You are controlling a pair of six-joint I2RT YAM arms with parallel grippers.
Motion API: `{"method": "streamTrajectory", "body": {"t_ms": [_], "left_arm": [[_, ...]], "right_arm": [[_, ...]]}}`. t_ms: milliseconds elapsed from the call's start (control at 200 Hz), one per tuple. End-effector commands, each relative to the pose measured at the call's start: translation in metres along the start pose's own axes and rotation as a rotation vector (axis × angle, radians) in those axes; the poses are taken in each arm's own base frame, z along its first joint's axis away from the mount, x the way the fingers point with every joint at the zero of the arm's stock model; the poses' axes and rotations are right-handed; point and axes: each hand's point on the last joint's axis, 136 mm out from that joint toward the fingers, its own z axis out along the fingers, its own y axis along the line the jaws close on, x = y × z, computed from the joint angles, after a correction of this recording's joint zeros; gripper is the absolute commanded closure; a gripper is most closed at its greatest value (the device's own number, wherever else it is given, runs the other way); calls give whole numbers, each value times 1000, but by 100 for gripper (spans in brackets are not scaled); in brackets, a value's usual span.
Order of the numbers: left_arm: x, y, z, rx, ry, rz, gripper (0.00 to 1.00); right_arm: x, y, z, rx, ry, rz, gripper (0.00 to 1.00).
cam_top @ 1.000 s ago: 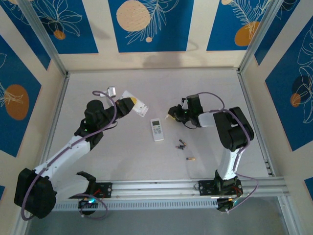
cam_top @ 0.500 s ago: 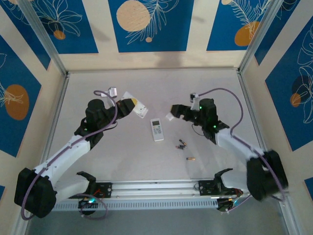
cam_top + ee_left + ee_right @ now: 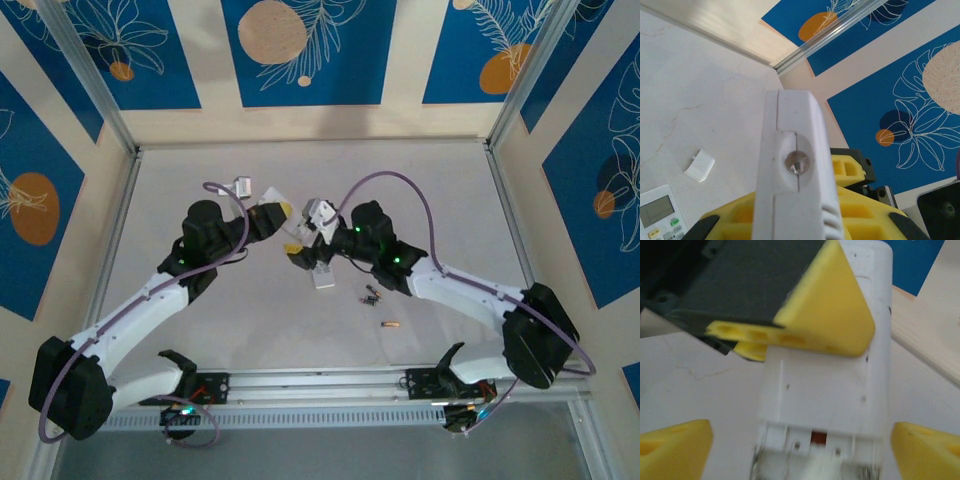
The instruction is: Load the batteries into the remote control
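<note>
My left gripper (image 3: 278,212) is shut on a white remote control (image 3: 270,197) and holds it tilted above the table. In the left wrist view the remote's front end (image 3: 792,165) stands between my yellow fingers (image 3: 865,220). My right gripper (image 3: 298,247) has come up to the remote's lower end. In the right wrist view the remote's back (image 3: 825,390) faces me with its battery bay uncovered at the bottom, and my right gripper (image 3: 800,450) stands open on either side of it. Dark batteries (image 3: 371,295) and an orange-gold one (image 3: 389,325) lie on the table.
A second small remote (image 3: 322,278) with a screen lies flat under my right arm, also seen in the left wrist view (image 3: 657,215). A small white cover piece (image 3: 699,165) lies on the table beside it. Metal frame rails (image 3: 500,170) border the table.
My right arm swung left from the table's right middle to the held remote, and its jaws opened. My left arm shifted slightly right with the remote.
</note>
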Motion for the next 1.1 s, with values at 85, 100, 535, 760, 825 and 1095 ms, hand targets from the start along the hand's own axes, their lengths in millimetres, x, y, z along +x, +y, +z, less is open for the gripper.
{"method": "streamTrajectory", "body": {"t_ms": [85, 100, 535, 760, 825, 1095], "left_arm": [[-5, -25, -8, 66, -13, 37, 100], [-5, -25, -9, 66, -14, 40, 100], [-48, 18, -113, -530, -169, 485, 1], [-26, 44, -123, -633, -25, 512, 0], [-16, 51, -118, -616, 0, 490, 0], [14, 80, -102, -613, 98, 378, 0]], "right_arm": [[-22, -11, 11, 36, -25, -47, 40], [-22, -11, 11, 37, -24, -48, 42], [65, 29, -34, -224, 311, -281, 60], [134, 91, -30, -407, 554, -296, 58], [150, 100, -21, -418, 583, -284, 57], [204, 119, 3, -430, 663, -294, 51]]}}
